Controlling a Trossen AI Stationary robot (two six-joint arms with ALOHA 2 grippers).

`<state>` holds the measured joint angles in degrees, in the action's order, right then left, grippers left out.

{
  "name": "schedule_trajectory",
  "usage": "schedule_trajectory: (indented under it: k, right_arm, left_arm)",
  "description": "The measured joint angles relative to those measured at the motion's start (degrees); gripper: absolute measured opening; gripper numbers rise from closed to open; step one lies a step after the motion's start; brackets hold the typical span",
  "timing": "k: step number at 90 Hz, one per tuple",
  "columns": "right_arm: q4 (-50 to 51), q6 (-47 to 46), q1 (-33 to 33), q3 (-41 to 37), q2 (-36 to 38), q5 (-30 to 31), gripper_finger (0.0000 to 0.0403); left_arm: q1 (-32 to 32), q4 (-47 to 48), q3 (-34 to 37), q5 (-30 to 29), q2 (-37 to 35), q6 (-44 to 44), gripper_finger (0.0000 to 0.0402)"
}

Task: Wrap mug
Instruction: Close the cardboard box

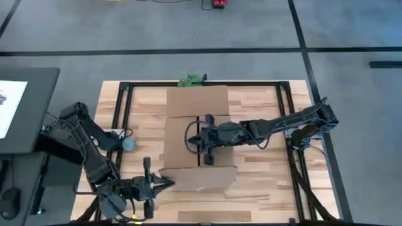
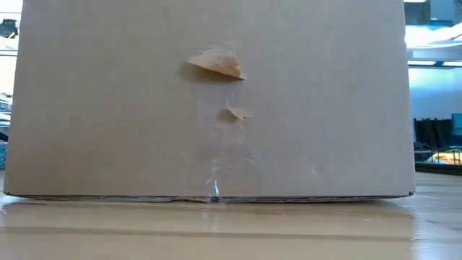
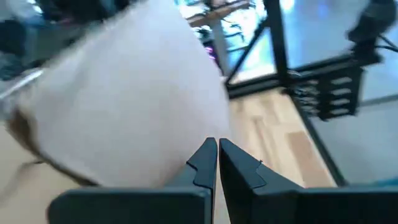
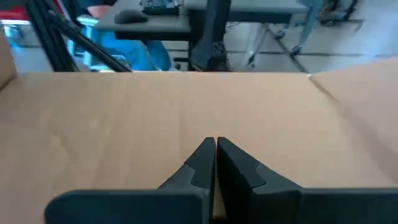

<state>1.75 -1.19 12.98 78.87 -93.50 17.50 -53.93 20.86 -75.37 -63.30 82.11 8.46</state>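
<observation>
Oddly, no mug shows in any view; a cardboard box (image 1: 198, 135) stands upright in the middle of the table (image 1: 264, 169). At the near left corner of the box, the left gripper (image 1: 164, 183) has its fingers pressed together, tips at the cardboard edge. Over the middle of the box, the right gripper (image 1: 190, 141) is likewise closed on nothing. No readable writing appears on the box.
</observation>
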Motion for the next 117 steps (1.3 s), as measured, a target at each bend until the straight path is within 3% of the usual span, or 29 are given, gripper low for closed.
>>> schedule_trajectory:
  k: [17, 27, 53, 67, 77, 95, 107, 117]
  right_arm:
    - [-2.6, 0.3, 1.5, 0.0, 0.6, 0.9, 0.0006]
    - [-2.1, 0.6, 1.6, 0.0, 0.6, 1.1, 0.0006]
    - [-1.4, 4.8, 4.8, -0.1, 6.0, 9.4, 0.0006]
    - [0.0, 5.5, 7.3, 0.0, 11.0, 10.6, 0.0006]
    - [4.7, 4.9, 7.8, 0.0, 14.2, 13.0, 0.0006]
    - [17.4, -0.4, 11.6, 0.0, 21.4, 26.8, 0.0006]
    - [32.9, -14.7, 12.9, 0.0, 28.5, 29.4, 0.0006]
    - [51.5, -31.1, 12.0, 0.1, 33.2, 29.6, 0.0003]
  left_arm:
    - [0.0, -11.0, 0.0, -6.4, 0.0, -8.5, 0.0000]
    - [1.0, -10.6, 0.0, -10.2, -0.1, -9.5, 0.0000]
    - [6.6, 11.2, -0.1, -10.4, -0.2, 13.8, 0.0000]
    - [8.5, 22.0, 0.1, -6.7, 0.0, 26.1, 0.0000]
    - [9.4, 23.7, 1.3, -4.5, 0.0, 30.8, 0.0000]
    - [9.4, 23.0, 2.8, -4.3, 0.0, 33.0, 0.0000]
    - [9.4, 22.8, 2.9, -4.2, 0.0, 32.7, 0.0000]
    - [9.4, 22.5, 2.9, -4.0, 0.0, 32.5, 0.0000]
